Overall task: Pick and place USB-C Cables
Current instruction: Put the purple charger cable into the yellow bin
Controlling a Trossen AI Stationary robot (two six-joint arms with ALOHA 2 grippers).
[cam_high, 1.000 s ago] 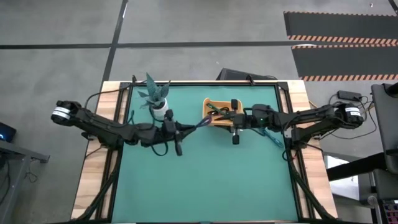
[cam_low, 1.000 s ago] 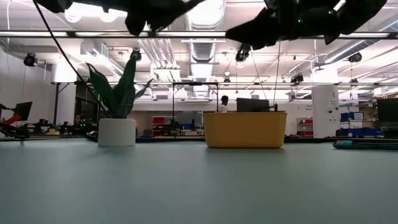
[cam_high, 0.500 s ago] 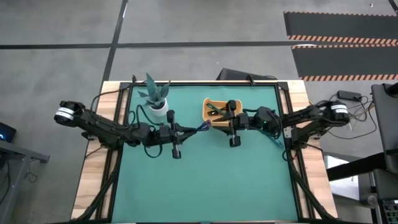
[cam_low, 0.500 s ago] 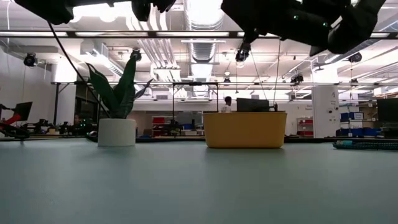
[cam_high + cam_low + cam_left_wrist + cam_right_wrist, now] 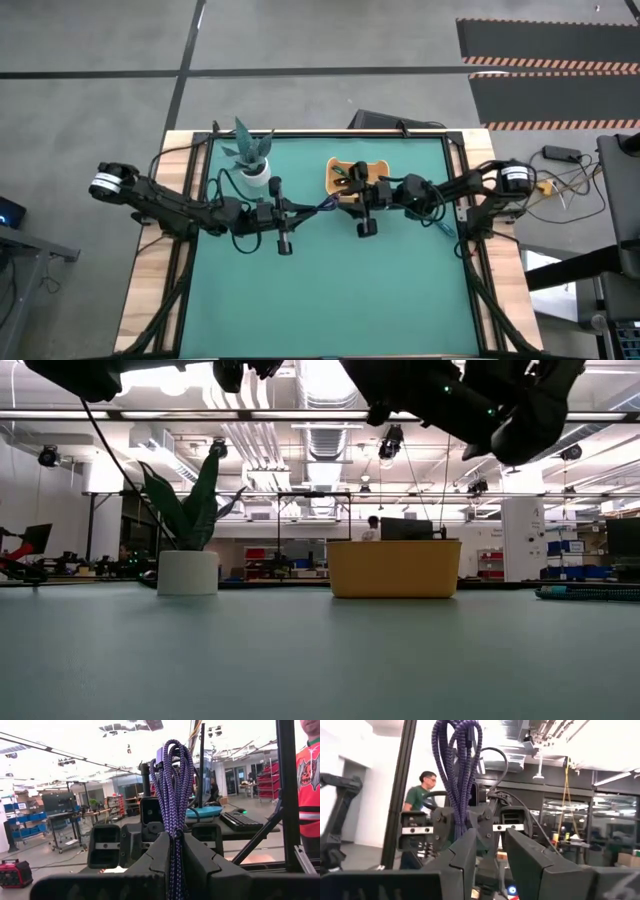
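Note:
A dark blue braided USB-C cable bundle is held above the table's middle, with my left gripper shut on it. In the high view the cable shows just left of the orange tray. My right gripper faces it from the right with a gap between its fingers. The bundle rises beside one finger. The tray holds other small cables. A teal cable lies on the mat under the right arm. My left gripper pinches the bundle's lower end between its two fingers, several strands together. The fingers come from the table's left, slanting upward. The bundle stands up beyond the fingertips with its loops on top, clear of the table. My right gripper: whether its finger touches the bundle I cannot tell.
A potted plant in a white pot stands at the back left, close to the left arm. The green mat toward the near edge is bare. People show in the room beyond the table.
My right gripper has moved toward the table's left, closer to the blue cable, and has tipped upward. My left gripper has stayed in place and tipped upward too, swinging the cable bundle upright.

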